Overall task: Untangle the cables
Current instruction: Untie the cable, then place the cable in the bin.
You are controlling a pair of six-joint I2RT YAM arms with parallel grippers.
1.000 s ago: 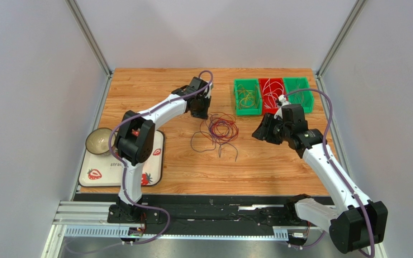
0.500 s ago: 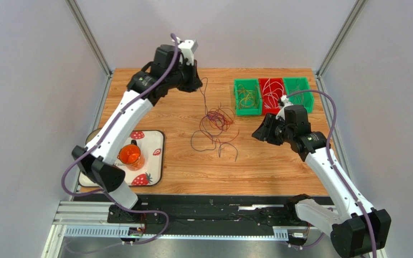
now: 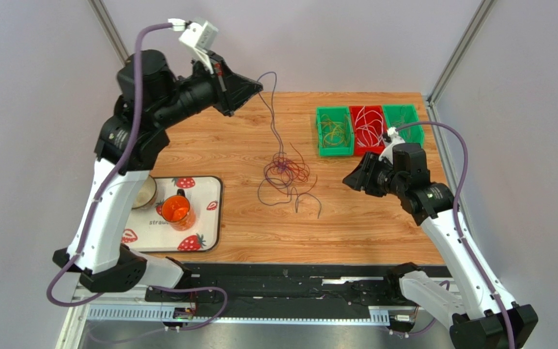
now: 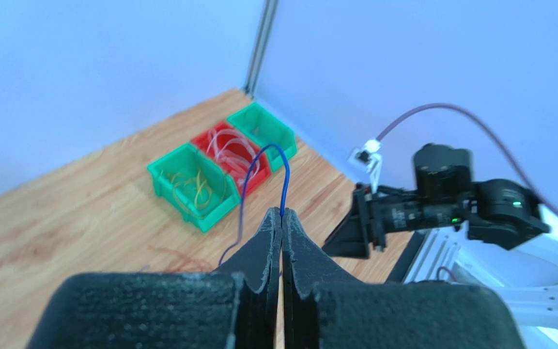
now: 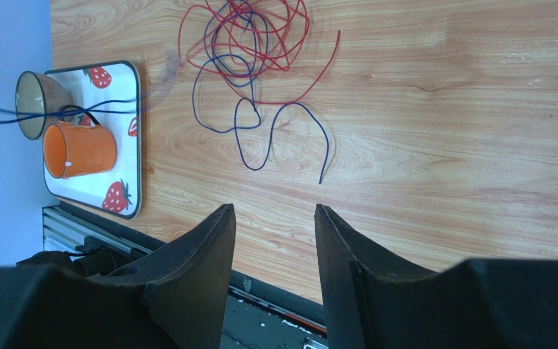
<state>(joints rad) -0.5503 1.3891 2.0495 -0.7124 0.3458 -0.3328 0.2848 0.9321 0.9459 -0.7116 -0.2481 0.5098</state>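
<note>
Reaching high above the far left part of the wooden table (image 3: 376, 233), the left arm is bent at the elbow, with its forearm laid nearly level and pointed to the right. The left gripper (image 3: 258, 86) is pressed fully together, and a single thin dark blue-purple strand (image 3: 271, 109) is pinched at the very tips of its black, wedge-shaped fingers (image 4: 260, 247). From the pinch the strand is arched in a small loop and then hung down in a wavy line to the cables (image 3: 288, 171), a loose tangle of thin red and dark blue-purple wires laid on the table near its middle. Most of the red loops are gathered in a rough round bundle, and a few dark tails are spread from it toward the near edge.

The right arm is stretched up from its base at the near right and folded at the wrist, so that the right gripper (image 3: 349, 179) is pointed left toward the tangle, well apart from it. Its two matte black fingers are partly open, and nothing is held between them, as is shown in the right wrist view.

At the far right, three small plastic bins are set side by side: a green bin (image 3: 333, 133) with yellowish wires, a red bin (image 3: 365, 129) with white wires, and a second green bin (image 3: 403, 120). At the near left, a white tray (image 3: 209, 218) with rounded corners and printed strawberries is laid on the wood. An orange translucent cup (image 3: 175, 211) is stood on it, and a round bowl (image 3: 146, 193) at its far left corner is partly hidden by the arm.
</note>
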